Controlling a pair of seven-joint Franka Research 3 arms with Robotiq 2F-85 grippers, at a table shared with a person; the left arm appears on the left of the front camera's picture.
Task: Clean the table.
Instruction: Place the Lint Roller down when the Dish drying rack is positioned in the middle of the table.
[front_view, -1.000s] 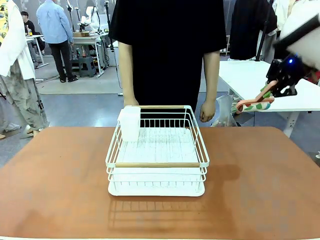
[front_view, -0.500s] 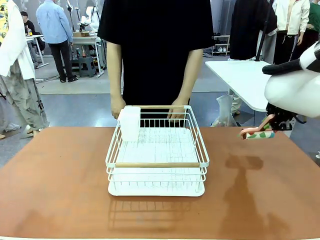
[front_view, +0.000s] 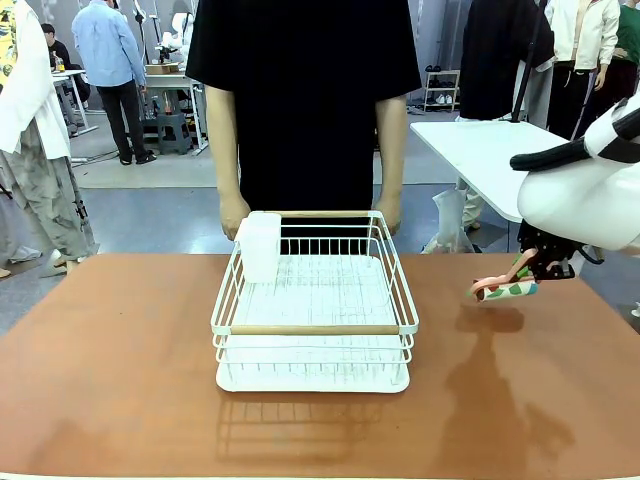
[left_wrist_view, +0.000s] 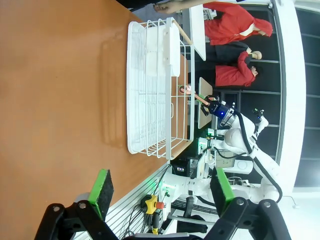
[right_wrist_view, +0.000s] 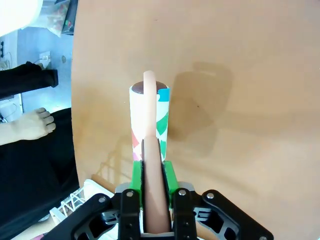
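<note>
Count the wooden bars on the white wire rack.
2. One wooden bar runs along the near rim of the wire rack; the other wooden bar is on the far rim, in front of the person's hands. Both also show in the left wrist view.

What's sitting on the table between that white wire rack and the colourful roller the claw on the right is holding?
Nothing: in the front view, only bare reddish-brown table separates the white wire rack from the patterned roller.
</note>
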